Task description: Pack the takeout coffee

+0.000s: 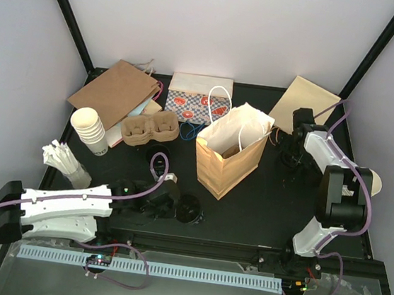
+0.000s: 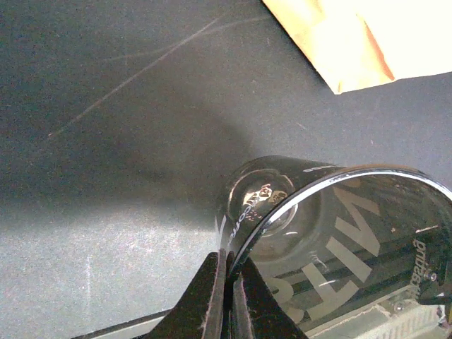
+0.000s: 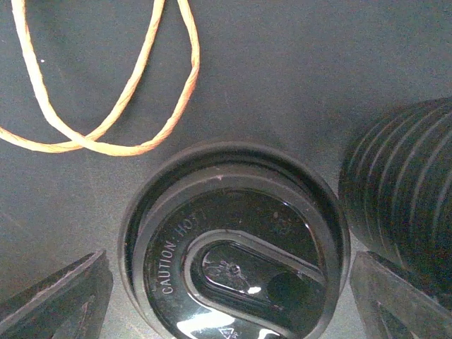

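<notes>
Top view: my left claw (image 1: 174,196) is low over the table (image 1: 261,205), at a black cup (image 1: 190,209) that stands just in front of the open bag (image 1: 230,158). The tray (image 1: 149,129) is further back on the left, both hollows bare. My right claw (image 1: 292,158) is down to the right of the bag; what lies under it is too dark to make out from here.

Left wrist: the claw is closed on the cup's rim, one finger inside and one outside. It is a thin pinch on a glossy wall. I'd lift slowly and hold the cup level, since it could pivot or slip. Whether it touches the table I cannot tell.

Right wrist: the claw stands wide open around a lidded cup (image 3: 233,247), gripping nothing. A ridged cup (image 3: 406,205) is just beside my right finger (image 3: 399,296), and a cord (image 3: 106,106) lies beyond. Before closing I'd centre on the lid, so that finger goes between the two cups without knocking the ridged one.
</notes>
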Tool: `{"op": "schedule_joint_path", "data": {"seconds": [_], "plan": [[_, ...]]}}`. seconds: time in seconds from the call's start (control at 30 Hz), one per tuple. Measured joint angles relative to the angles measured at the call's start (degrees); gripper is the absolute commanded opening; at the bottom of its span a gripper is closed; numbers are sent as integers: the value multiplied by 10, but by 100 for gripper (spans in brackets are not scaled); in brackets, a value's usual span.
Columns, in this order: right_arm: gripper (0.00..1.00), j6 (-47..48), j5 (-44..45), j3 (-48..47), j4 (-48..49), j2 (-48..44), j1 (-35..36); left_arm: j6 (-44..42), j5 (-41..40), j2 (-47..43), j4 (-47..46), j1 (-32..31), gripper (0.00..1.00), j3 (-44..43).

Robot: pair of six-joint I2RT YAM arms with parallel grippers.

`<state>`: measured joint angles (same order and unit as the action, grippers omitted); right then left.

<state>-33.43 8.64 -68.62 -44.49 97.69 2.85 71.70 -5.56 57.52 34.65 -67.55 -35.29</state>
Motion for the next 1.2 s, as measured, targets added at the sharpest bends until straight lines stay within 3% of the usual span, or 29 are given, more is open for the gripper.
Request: {"op": "schedule_joint_path", "data": {"seconds": [0.57,1.2], "plan": [[80,2,-9,-2,7,11,0,0,-9,34,2,-12,1,-22],[79,2,-17,-7,-16,-21,0,-2,-21,63,28,-17,1,-45]]}}
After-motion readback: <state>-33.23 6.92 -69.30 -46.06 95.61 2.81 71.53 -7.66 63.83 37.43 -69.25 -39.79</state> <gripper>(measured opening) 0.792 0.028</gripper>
